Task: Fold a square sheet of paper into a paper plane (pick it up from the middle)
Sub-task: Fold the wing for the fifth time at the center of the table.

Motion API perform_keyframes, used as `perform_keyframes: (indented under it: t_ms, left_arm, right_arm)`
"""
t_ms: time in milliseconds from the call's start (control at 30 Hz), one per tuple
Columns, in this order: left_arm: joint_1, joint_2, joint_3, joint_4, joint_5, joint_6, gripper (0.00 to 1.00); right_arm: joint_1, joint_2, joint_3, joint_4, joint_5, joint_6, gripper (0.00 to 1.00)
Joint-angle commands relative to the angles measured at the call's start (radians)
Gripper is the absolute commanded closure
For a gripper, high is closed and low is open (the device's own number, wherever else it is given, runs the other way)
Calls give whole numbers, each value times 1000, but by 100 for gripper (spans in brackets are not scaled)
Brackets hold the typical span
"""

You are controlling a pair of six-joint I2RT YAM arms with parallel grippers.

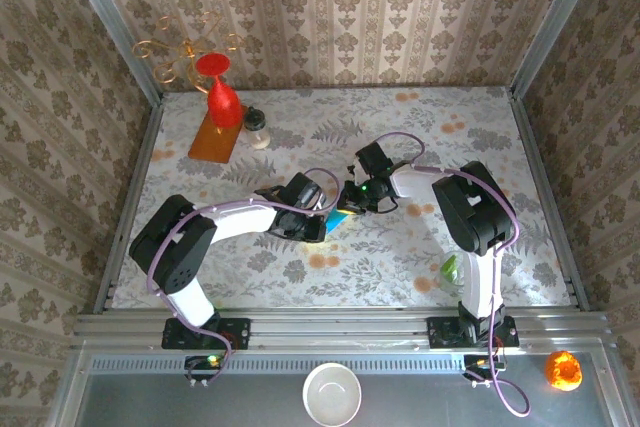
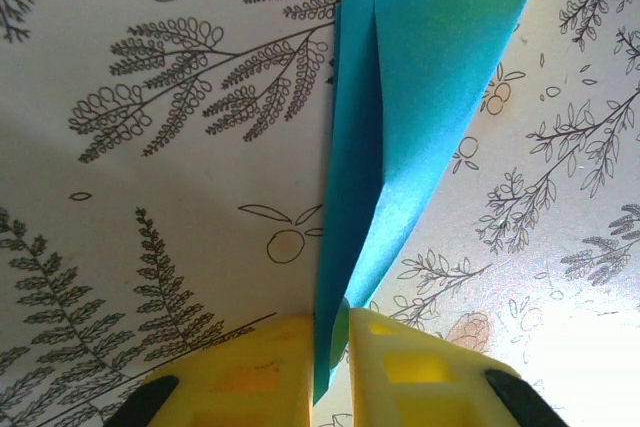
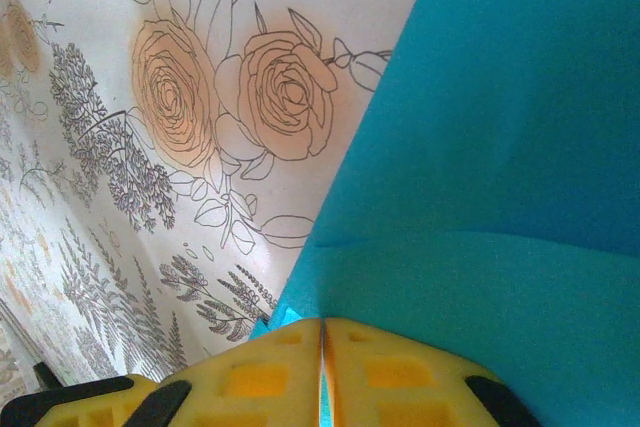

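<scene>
The thin teal-blue sheet of paper [image 2: 420,77] sits over the middle of the flower-printed tabletop [image 1: 420,137], strung between my two pincers. From the left wrist I see it folded over on itself, one long crease running down it. It narrows toward the left pincer [image 2: 330,332], whose yellow pads are closed on its lower edge. At the top rim of that view, a yellow finger of the other arm rests on the paper's far end. The right pincer [image 3: 322,347] has its pads pressed together with a sliver of teal between them, so it is clamped on the sheet too. I cannot tell whether any part of the paper touches the tabletop.

From above, both black wrists cover most of the sheet, leaving a small teal corner between them.

Well apart, at the far left, a red cone-shaped vase [image 1: 222,95] stands on an orange rectangular board [image 1: 213,139]. A small jar with a dark lid [image 1: 257,129] is just right of it, and a gold wire ornament [image 1: 185,52] lies behind. On the near grey ledge are a white bowl [image 1: 332,394] and an orange lump [image 1: 563,369]. A small green thing [image 1: 452,272] by the right arm is too blurred to name.
</scene>
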State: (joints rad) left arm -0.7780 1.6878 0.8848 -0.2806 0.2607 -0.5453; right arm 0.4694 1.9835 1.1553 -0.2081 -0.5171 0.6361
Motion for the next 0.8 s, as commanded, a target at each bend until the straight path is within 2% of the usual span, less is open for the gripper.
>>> perform_keyframes:
  t_ms: [0, 233, 367, 767]
  left_arm:
    - [-7, 38, -9, -15, 25, 2, 82]
    - [-4, 39, -19, 1, 34, -6, 82]
    - [-4, 38, -20, 8, 38, -7, 82]
    - [-1, 38, -27, 27, 54, -17, 82]
  right_arm:
    - [-15, -12, 4, -29, 15, 12, 84]
    - [-11, -115, -16, 21, -73, 21, 80]
    - [6, -108, -54, 55, -106, 49, 84]
    - [41, -43, -86, 103, -99, 78, 86]
